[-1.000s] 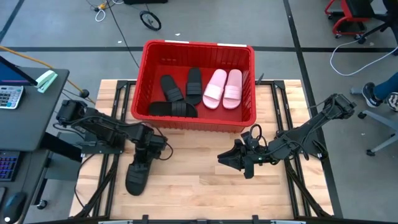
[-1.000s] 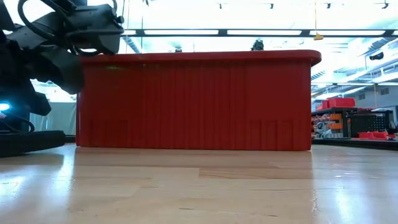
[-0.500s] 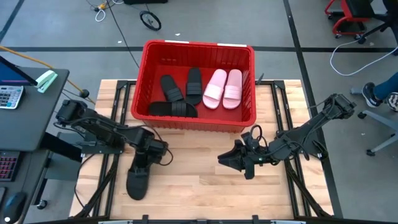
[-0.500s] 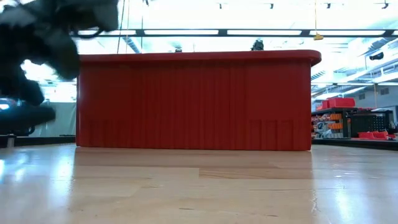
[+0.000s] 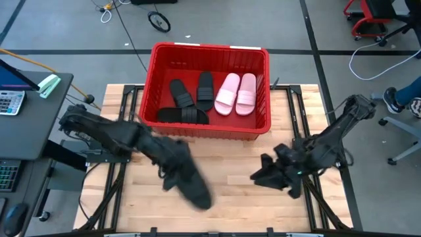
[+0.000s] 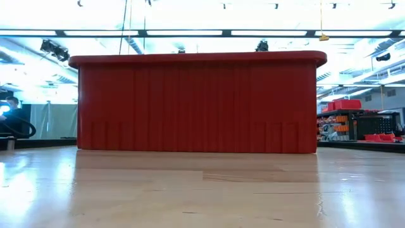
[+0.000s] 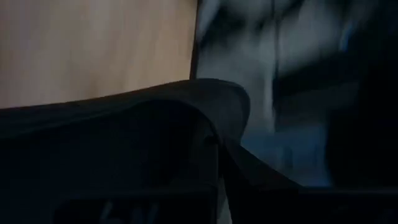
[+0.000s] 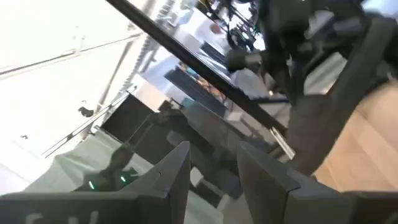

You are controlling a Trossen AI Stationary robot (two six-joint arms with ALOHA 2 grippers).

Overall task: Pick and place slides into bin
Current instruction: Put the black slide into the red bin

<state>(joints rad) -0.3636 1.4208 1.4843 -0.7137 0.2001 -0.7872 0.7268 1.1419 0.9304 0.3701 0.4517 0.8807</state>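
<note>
1. Slides: last black slide (image 5: pixel 192 187) hangs blurred above the near table (image 5: pixel 230 204), carried by the left gripper (image 5: pixel 172 172), fingers clamped on it; the left wrist view shows its dark strap (image 7: pixel 186 118) close up.
2. Right gripper (image 5: pixel 266 176) moves right, high over the table's right side, fingers a narrow gap apart, empty.
3. Bin (image 5: pixel 209 128), farther back, holds three black slides (image 5: pixel 191 99) and two pink slides (image 5: pixel 237 93).
4. Step judged: carrying the sixth slide. Next: lift over the near rim, then release.
</note>
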